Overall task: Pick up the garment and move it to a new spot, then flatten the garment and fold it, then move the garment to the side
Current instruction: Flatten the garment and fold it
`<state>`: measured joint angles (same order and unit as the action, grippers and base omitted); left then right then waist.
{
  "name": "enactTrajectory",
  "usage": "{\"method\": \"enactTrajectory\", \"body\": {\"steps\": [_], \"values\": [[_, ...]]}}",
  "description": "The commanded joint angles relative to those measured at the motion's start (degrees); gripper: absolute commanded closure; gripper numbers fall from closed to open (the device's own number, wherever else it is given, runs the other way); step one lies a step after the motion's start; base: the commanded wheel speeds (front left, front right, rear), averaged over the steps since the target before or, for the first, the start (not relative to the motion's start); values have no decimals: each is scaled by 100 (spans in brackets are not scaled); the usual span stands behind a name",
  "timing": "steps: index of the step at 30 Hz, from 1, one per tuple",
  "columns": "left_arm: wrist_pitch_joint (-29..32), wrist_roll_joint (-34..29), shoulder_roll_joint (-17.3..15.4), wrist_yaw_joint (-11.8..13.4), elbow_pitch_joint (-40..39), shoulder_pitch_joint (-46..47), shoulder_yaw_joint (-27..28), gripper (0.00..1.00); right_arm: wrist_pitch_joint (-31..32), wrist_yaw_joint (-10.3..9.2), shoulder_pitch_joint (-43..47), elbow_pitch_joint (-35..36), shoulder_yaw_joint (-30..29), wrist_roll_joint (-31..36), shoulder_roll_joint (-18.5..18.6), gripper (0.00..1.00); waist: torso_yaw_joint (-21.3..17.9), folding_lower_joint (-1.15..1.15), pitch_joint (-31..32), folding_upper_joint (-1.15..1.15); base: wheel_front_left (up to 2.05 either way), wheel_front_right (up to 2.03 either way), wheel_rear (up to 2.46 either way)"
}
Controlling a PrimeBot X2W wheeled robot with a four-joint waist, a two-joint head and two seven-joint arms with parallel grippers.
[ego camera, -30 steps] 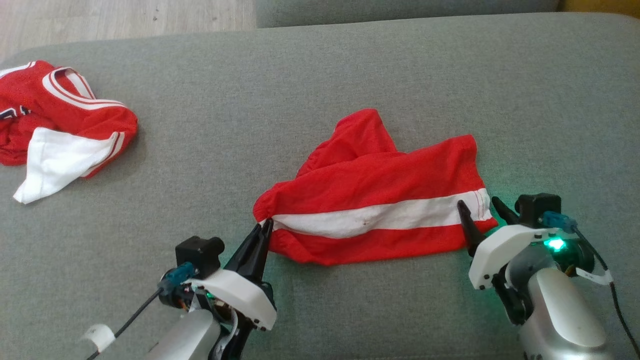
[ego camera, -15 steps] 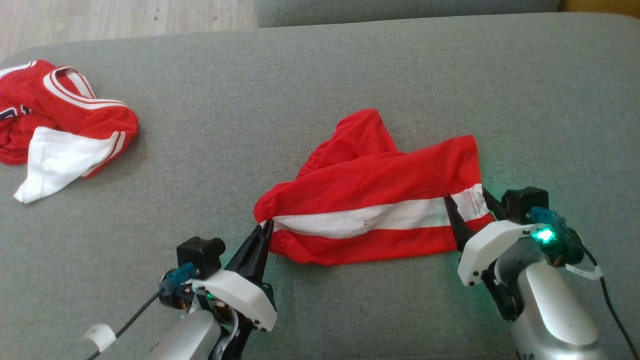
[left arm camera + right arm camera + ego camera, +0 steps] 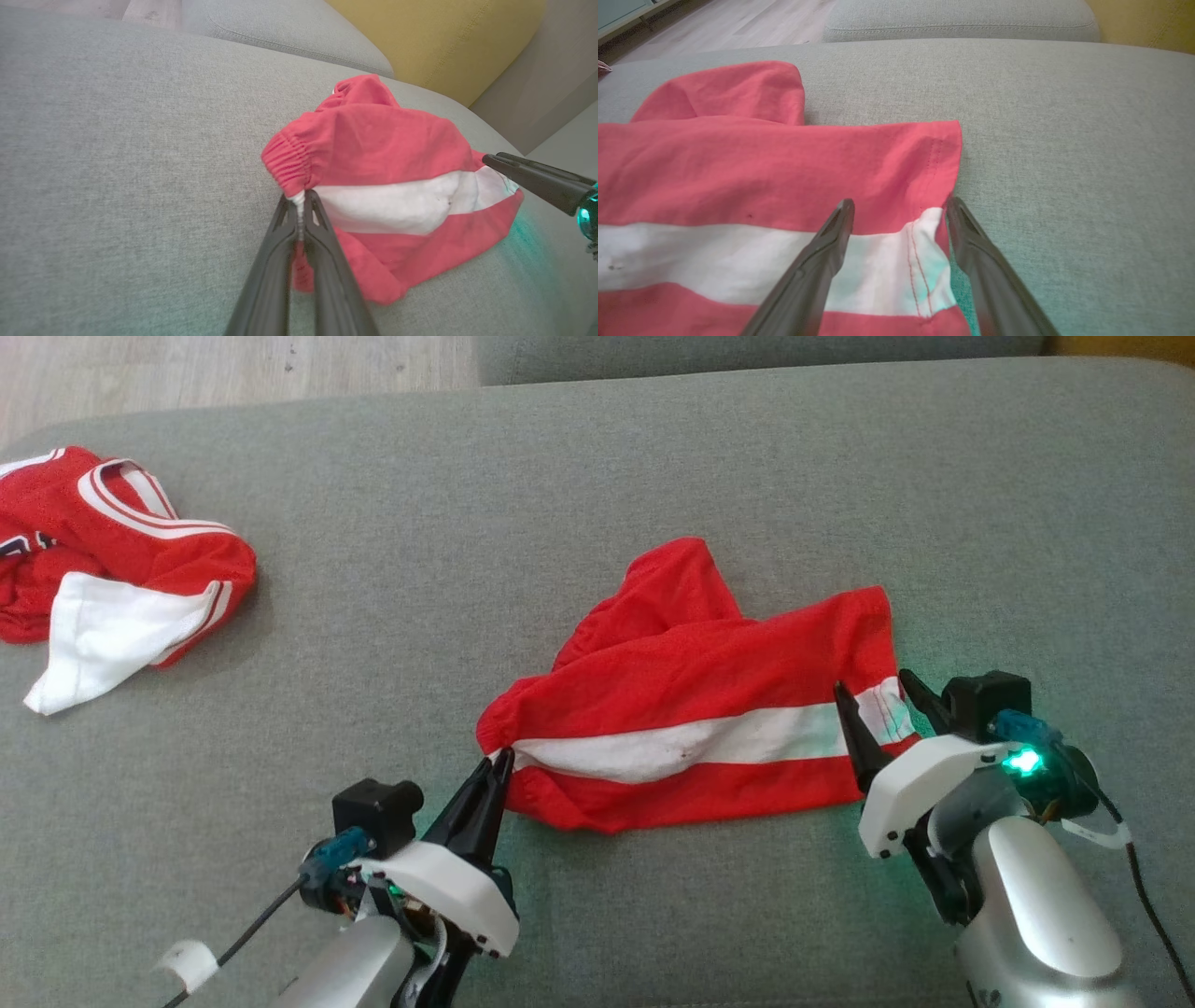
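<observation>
Pinched tight by left pincer [image 3: 501, 761]: elastic waistband corner of the red shorts [image 3: 691, 681]. Spread wide, right pincer [image 3: 872, 683] astride the opposite hem at the white stripe, gripping nothing. Rumpled shorts mid-cushion on grey sofa [image 3: 467, 523]; red-and-white jersey [image 3: 112, 560] well apart, far left.

two garments [image 3: 691, 681] [image 3: 140, 551], two grippers [image 3: 501, 758] [image 3: 872, 683]

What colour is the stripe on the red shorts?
White. The stripe on the shorts shows best in the left wrist view.
</observation>
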<state>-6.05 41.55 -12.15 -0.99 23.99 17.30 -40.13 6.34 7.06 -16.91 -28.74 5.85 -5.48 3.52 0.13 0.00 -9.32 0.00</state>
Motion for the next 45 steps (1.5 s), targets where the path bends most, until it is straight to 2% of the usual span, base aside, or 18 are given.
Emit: {"method": "enactTrajectory", "body": {"steps": [1, 18, 26, 30, 34, 36, 45], "values": [[-8, 46, -124, 28, -146, 212, 163, 100, 10, 43, -30, 217, 75, 64, -59, 0, 8, 0, 3, 0, 0, 0, 0], [-16, 91, -159, 50, -150, 233, 131, 100, 115, 43, 39, 246, 241, -199, -64, 0, -21, 0, -2, 0, 0, 0, 0], [-27, 93, -134, 42, -153, 274, 86, 100, 193, 43, -343, -282, 286, -282, 72, 0, 48, 0, -11, 0, 0, 0, 0], [-49, 106, -145, 46, -149, 272, 88, 100, 104, 43, -446, -435, 352, -328, 126, 53, 85, 0, 7, 0, 0, 0, 0], [-76, 126, -165, 62, -153, 253, 102, 100, 40, 43, -424, -438, 410, -346, 155, 78, 82, 0, 35, 0, 0, 0, 0], [-92, 137, -184, 73, -168, 246, 117, 100, 29, 43, -396, -384, 440, -358, 160, 100, 59, 0, 50, 0, 0, 0, 0], [-213, 184, -323, 86, -467, 297, 249, 100, -122, 43, -263, 220, 392, -563, 281, 100, -46, 0, 211, 0, 0, 0, 0]]}}
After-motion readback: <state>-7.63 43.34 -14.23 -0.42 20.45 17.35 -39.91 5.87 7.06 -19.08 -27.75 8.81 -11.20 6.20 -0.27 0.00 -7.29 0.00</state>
